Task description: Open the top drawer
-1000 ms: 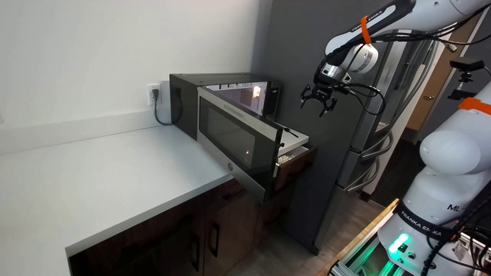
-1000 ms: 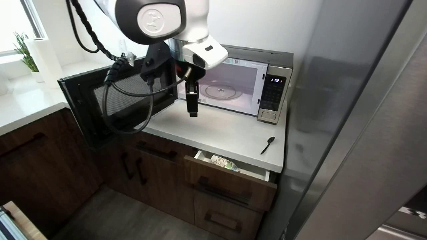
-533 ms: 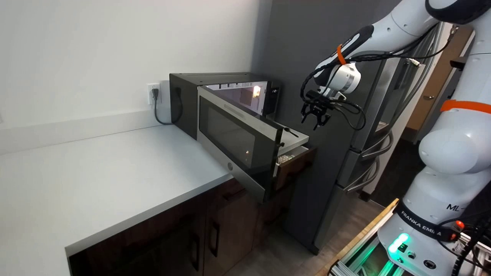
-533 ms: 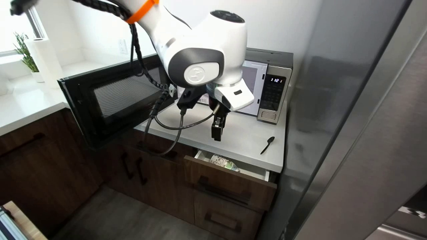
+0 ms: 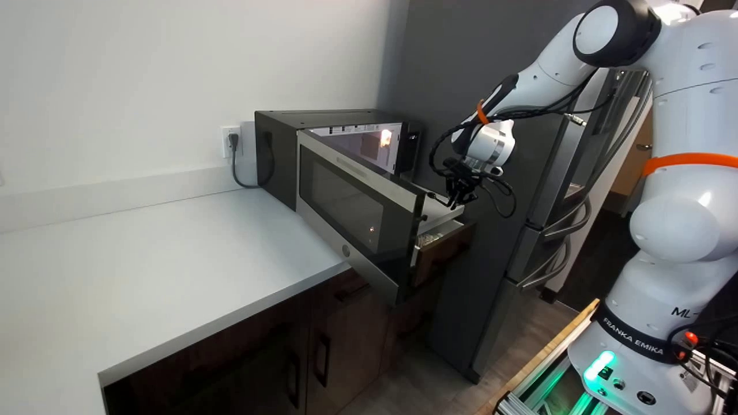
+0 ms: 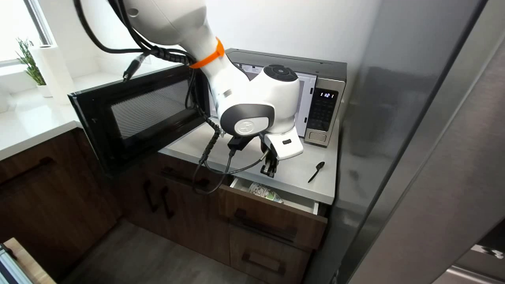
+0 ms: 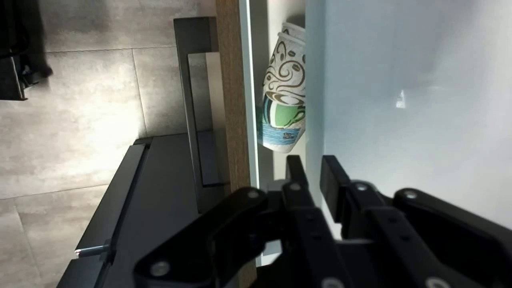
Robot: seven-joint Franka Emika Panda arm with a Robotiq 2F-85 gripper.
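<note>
The microwave (image 6: 325, 110) stands at the far side of the counter (image 6: 292, 173); in an exterior view, its door (image 6: 138, 114) extends left and the refrigerator (image 6: 375, 150) stands right. The spoon (image 6: 317, 172) lies on the counter, before the microwave. The top drawer (image 6: 272, 213) projects beneath the counter's near edge; cups (image 6: 265, 192) lie inside.

A white countertop (image 6: 295, 170) carries the open microwave (image 5: 346, 204) and a black spoon (image 6: 317, 170).
</note>
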